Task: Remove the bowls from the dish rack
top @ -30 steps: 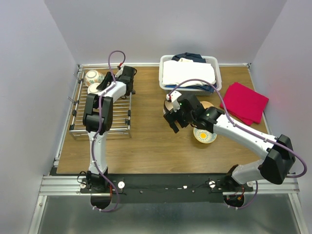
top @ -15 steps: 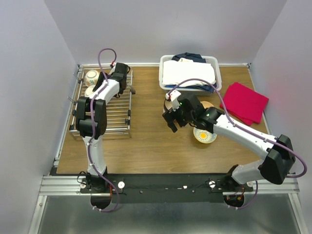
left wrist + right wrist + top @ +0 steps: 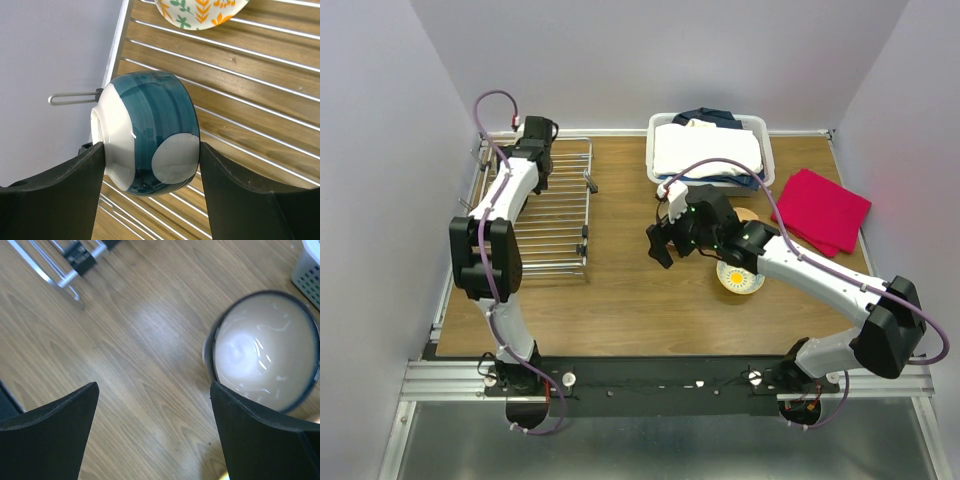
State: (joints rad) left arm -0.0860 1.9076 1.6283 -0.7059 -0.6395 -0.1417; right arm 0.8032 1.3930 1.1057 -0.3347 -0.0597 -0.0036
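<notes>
- Top external: fixed high behind the arm bases, angled down over the whole counter.
- Left wrist: very near, looking past the left hand. A dark blue bowl fills mid-frame over dish rack bars.
- Right wrist: near, facing the counter at a slant.
- Shared: the dish rack shows in all three views, only its corner in the right wrist view.
</notes>
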